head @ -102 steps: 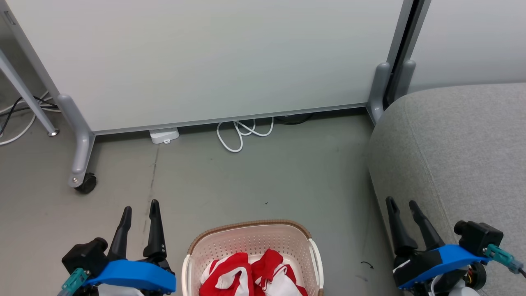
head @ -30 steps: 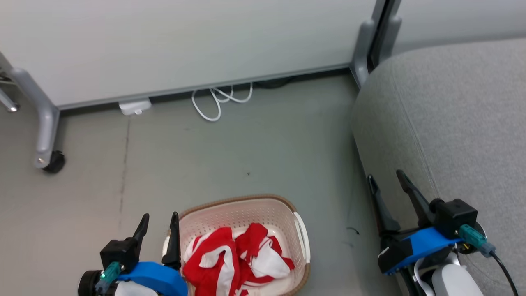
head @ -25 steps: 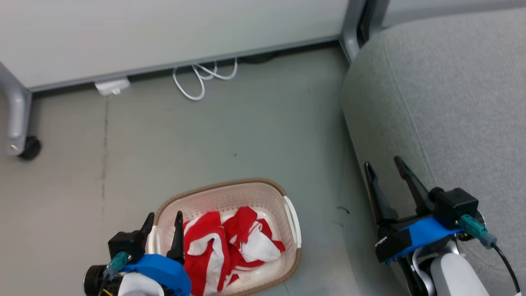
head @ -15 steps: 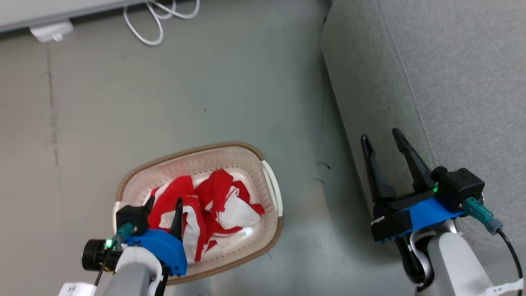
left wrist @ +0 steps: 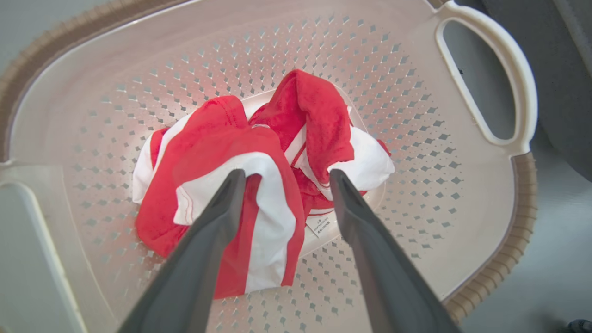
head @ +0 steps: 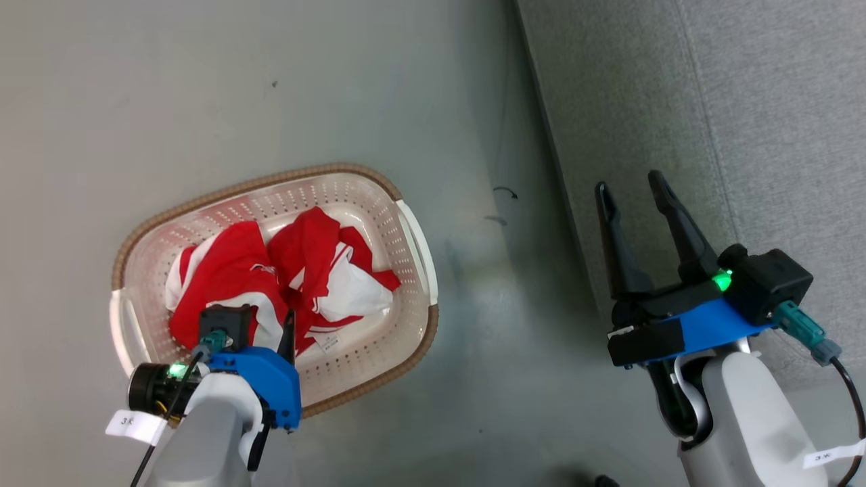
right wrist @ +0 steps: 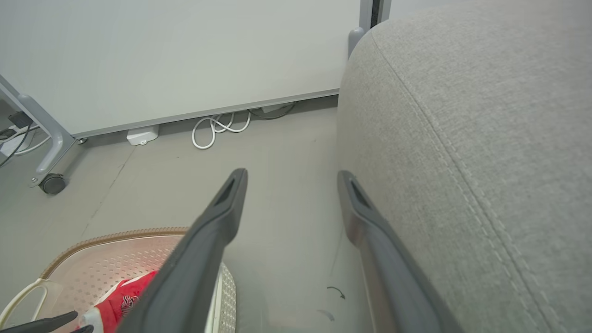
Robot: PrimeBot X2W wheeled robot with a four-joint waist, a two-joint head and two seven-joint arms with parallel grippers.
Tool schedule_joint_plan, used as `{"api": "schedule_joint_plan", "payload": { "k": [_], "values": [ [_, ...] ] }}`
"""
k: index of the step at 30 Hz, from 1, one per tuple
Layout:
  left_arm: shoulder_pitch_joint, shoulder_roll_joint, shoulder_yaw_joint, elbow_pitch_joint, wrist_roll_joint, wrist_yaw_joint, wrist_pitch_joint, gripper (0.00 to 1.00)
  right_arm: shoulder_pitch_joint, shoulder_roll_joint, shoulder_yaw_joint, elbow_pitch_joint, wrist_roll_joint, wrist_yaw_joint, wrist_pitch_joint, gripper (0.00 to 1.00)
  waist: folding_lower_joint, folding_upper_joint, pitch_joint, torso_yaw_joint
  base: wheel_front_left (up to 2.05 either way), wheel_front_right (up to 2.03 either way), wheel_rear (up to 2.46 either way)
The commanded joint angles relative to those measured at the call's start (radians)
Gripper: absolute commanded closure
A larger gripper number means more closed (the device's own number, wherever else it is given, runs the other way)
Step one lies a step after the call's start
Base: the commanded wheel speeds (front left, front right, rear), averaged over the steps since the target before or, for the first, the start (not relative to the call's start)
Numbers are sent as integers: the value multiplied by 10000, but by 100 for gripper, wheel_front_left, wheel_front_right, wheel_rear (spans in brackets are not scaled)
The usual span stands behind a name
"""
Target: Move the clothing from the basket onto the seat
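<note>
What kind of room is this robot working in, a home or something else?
Likely an office or lab staged as a living room: a grey sofa seat, a wheeled partition panel, and a laundry basket on the bare floor.

White paper label (head: 128, 422) on left forearm (head: 210, 439), lower left of head view, reads roughly "3.K", second paper label (head: 827, 457) on right forearm (head: 744, 412), lower right, same marking, small white tag (left wrist: 322, 225) on red clothing (left wrist: 212, 138), print too small to read
</note>
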Motion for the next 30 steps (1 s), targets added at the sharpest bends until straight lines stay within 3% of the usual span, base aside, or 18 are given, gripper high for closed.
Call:
{"api": "schedule_joint_plan", "payload": {
  "k": [1,19,20,21,22,30],
  "values": [
    [-304,33,34,47,-53,32,3,0,-211,-26,2,-15,83,5,-67,0,-2,0,327,-51,0,0,0],
    [-1934,378,197,1206,-452,430,340,0,-781,-26,350,81,524,5,-273,0,-2,0,1849,-309,0,0,0],
    [-1983,386,185,1258,-460,486,364,51,-790,-26,366,96,551,5,-275,0,-2,0,1870,-320,0,0,0],
    [-2030,399,173,1302,-461,538,380,89,-815,-26,381,108,568,5,-268,0,-2,0,1888,-332,0,0,0],
    [-2070,397,166,1343,-482,546,398,100,-843,-26,400,113,600,5,-268,0,-2,0,1900,-346,0,0,0],
    [-2222,246,207,1590,-786,339,635,100,-895,-26,412,59,704,5,-266,0,-2,0,1892,-343,0,0,0]
  ]
}}
